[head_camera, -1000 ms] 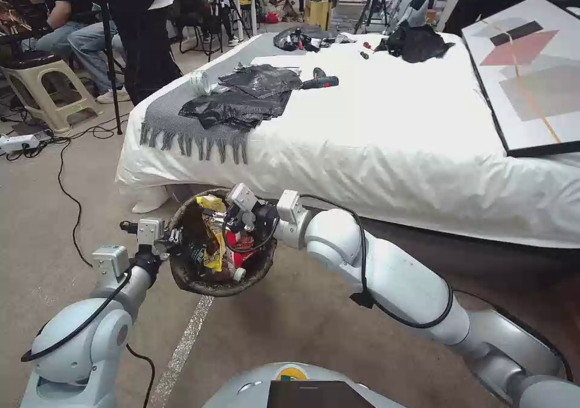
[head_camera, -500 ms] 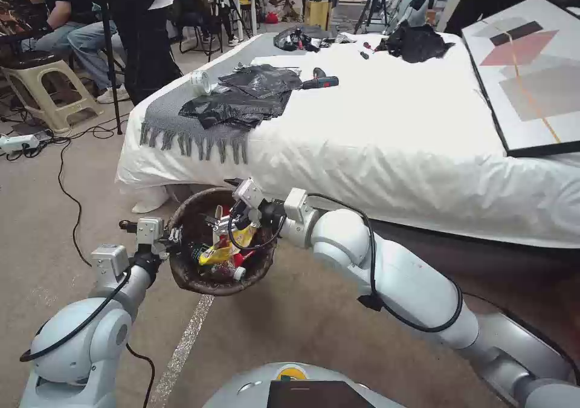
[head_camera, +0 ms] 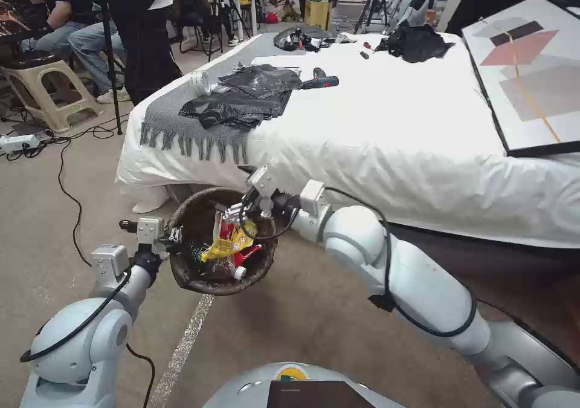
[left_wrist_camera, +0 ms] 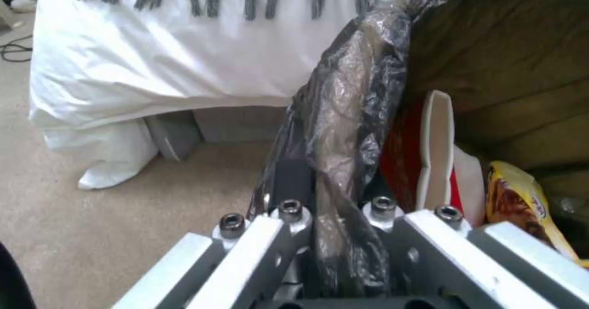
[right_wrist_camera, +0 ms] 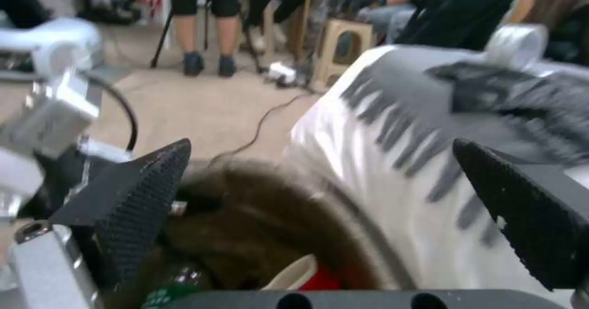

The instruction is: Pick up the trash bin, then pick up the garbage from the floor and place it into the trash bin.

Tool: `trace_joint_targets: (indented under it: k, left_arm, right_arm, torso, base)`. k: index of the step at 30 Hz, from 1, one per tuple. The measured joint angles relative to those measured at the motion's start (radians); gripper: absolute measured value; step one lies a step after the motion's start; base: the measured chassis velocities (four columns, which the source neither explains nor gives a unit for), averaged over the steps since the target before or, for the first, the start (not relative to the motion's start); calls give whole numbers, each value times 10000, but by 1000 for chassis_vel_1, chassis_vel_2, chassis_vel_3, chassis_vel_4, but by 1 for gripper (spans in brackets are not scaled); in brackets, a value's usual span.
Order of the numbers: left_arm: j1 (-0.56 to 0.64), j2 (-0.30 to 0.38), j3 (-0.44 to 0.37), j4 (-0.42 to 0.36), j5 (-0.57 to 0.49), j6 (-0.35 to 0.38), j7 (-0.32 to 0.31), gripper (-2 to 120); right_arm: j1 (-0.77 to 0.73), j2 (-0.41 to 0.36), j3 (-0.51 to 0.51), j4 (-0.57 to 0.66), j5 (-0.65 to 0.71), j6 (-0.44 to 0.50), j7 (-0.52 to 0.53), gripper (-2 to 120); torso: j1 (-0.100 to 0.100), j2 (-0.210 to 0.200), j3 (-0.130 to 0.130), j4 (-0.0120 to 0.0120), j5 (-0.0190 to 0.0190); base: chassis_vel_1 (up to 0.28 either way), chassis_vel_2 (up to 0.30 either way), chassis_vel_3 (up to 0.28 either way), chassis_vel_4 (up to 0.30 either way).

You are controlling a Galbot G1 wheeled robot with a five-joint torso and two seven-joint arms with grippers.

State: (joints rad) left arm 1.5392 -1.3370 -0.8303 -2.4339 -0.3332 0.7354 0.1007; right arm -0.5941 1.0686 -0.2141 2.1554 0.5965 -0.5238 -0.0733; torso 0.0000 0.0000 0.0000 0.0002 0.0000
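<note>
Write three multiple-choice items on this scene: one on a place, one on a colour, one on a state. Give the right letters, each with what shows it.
1. Where is the trash bin?
A. On the bed
B. Held off the floor by the left gripper
C. Under the stool

2. What colour is the wrapper lying in the bin?
A. Yellow
B. Blue
C. Purple

3. How are the right gripper's fingers?
A. Shut on a bottle
B. Shut on the bin's rim
C. Open, holding nothing

Answers:
1 B: the left wrist view shows that gripper clamped on the bagged rim.
2 A: a yellow wrapper lies among red packets.
3 C: the right wrist view shows both fingers spread apart above the bin.
</note>
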Motion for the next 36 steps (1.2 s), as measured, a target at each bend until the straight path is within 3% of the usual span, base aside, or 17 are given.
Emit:
trace_joint_targets:
  k: [6, 15, 19, 30, 33, 36]
  left_arm:
    - [6, -35, -12, 2, -11, 0, -3, 3]
    - [-18, -85, -66, 51, -109, -1, -9, 3]
    - [-9, -98, -59, 71, -126, -3, -8, 3]
    - [44, -73, -129, 122, -158, -106, 41, 3]
    - [40, -118, -102, 173, -131, -202, 145, 3]
    - [49, -116, -111, 174, -129, -214, 170, 3]
  right_arm:
    - [-821, -308, 1045, 493, 81, 292, 176, 100]
    - [-3483, -537, 2529, 872, -613, 1948, 1540, 100]
    - [-5261, 181, 3697, 1011, -1813, 2869, 1649, 100]
    - [-8332, 1917, 4950, 1219, -4461, 4439, 1774, 100]
    - [-9551, 2878, 5368, 1012, -5677, 5603, 2022, 100]
    - [-10078, 3068, 5688, 996, -5885, 5941, 2035, 100]
  torso:
    - [0, 0, 0, -1, 0]
    - [0, 0, 0, -1, 0]
    - [0, 0, 0, -3, 0]
    - [0, 0, -1, -4, -1]
    - [-1, 0, -1, -3, -1]
    - [-1, 0, -1, -3, -1]
  base:
    - [0, 0, 0, 0]
    - [0, 0, 0, 0]
    - [0, 0, 0, 0]
    - [0, 0, 0, 0]
    - [0, 0, 0, 0]
    - [0, 0, 0, 0]
